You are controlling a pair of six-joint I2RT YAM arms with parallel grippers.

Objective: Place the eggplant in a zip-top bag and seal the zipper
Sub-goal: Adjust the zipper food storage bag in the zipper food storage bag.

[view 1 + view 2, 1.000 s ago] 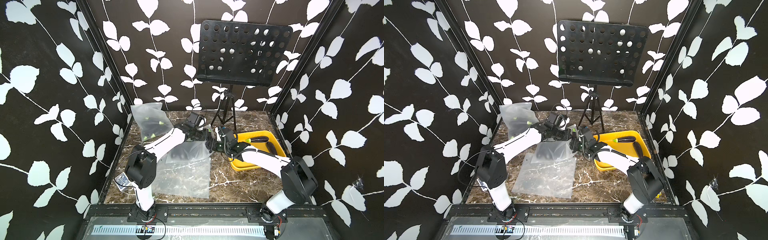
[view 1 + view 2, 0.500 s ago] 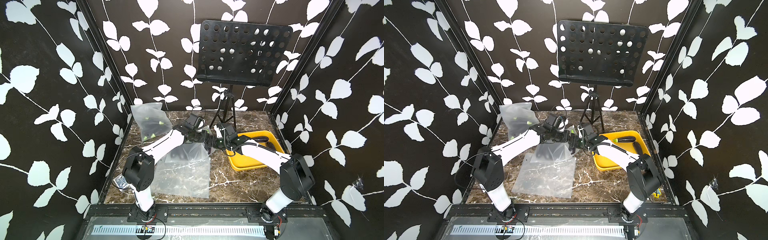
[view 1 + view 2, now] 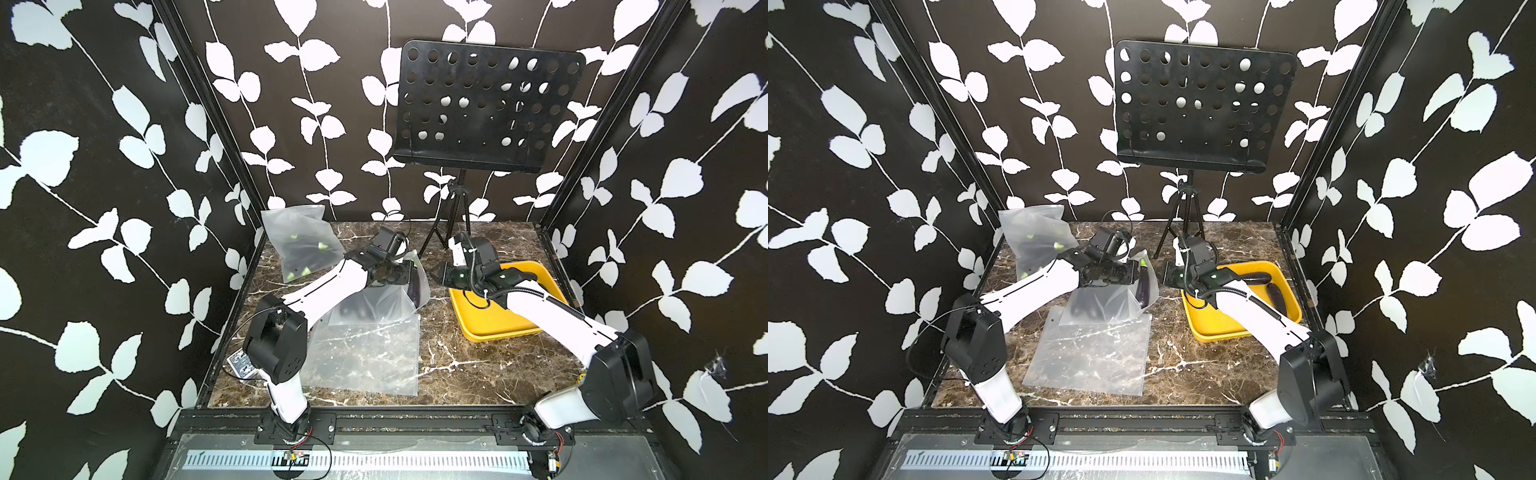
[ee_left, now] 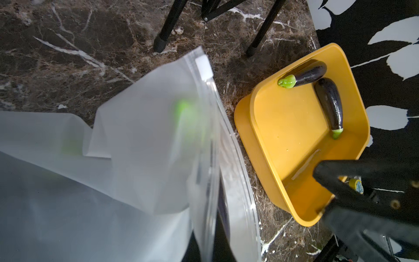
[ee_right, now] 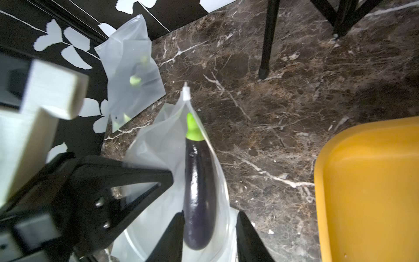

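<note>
Right wrist view: the eggplant [image 5: 199, 192] is seen at lower centre, lodged in the mouth of the raised zip-top bag [image 5: 158, 147]. The right gripper [image 5: 210, 217] is spread, with nothing gripped. The bag rim is pinched by the left gripper [image 3: 411, 279].

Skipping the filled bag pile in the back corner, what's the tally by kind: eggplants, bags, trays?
Eggplants: 3 (tray eggplants, bagged eggplant)
Bags: 2 (held bag, flat bag)
Yellow tray: 1
Total: 6
</note>
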